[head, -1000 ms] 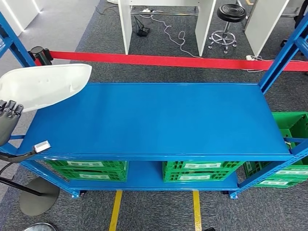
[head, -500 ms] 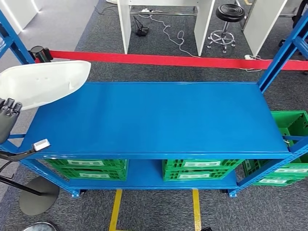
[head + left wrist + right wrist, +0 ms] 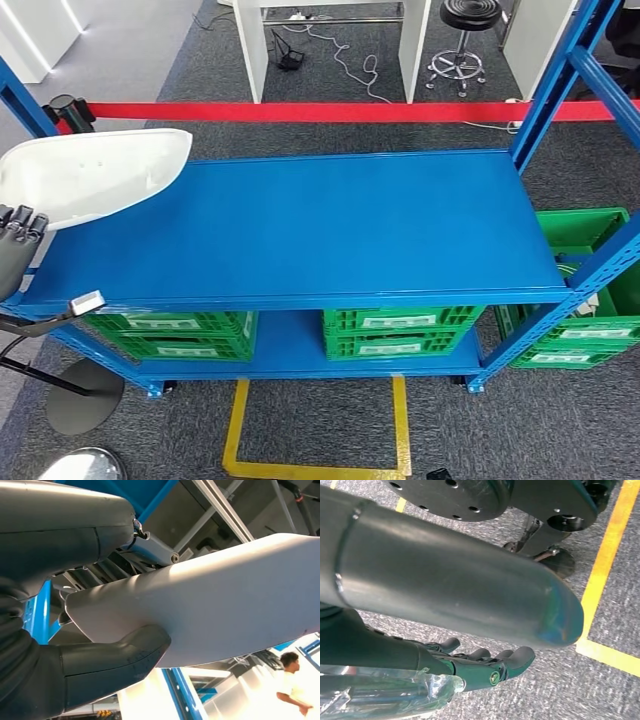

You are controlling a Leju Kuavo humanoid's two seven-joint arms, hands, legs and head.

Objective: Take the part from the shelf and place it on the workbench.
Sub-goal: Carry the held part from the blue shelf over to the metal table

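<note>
Left hand (image 3: 16, 248) holds the big white part (image 3: 94, 178) at the near left corner of the blue shelf (image 3: 302, 230). In the left wrist view its thick thumb (image 3: 113, 657) presses on one side of the part (image 3: 211, 600) and the dark fingers sit on the other side. The part's far end hangs above the shelf's left end. Right hand (image 3: 486, 667) hangs low over the grey carpet (image 3: 546, 690), holding nothing, fingers loosely apart. Green crates (image 3: 400, 332) sit under the shelf top. Behind the shelf runs a red tape (image 3: 317, 111). Past the tape stands a black stool (image 3: 462, 30).
</note>
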